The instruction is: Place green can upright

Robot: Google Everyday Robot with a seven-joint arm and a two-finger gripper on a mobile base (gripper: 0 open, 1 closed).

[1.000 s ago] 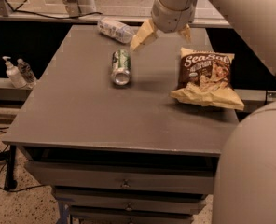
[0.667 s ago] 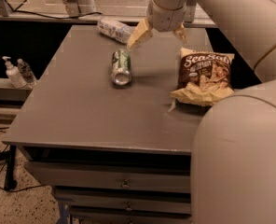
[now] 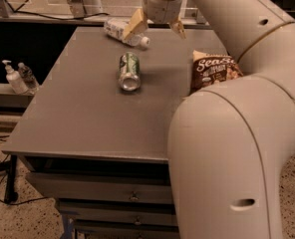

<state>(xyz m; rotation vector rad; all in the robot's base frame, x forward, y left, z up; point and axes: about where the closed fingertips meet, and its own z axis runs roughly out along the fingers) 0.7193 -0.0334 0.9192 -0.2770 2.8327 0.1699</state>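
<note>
Well, the green can lies on its side on the bench, somewhat toward the far edge and about midway between the left and right edges. Its shiny silver end is turned toward the near edge. It is a small, smooth metal cylinder with a green and white label, and nothing touches it.

Beyond it, by the far edge, a clear plastic bottle also lies down, its white cap pointing roughly toward the right. The gripper hangs above that far edge, just right of the bottle and well apart from the can. Its two tan, wedge-shaped fingers are spread wide with nothing between them, and from where I stand the one nearer the bottle crosses in front of it.

Toward the right edge sits a snack bag, brown, glossy and puffed, with white lettering. The thick, rounded, cream-coloured arm bulks up in front of it, hiding its lower part and the bench's near right corner.

The bench top is flat, matte grey and rectangular, with drawers underneath. Off the left edge, on a lower ledge, stand a white pump bottle and a smaller clear bottle.
</note>
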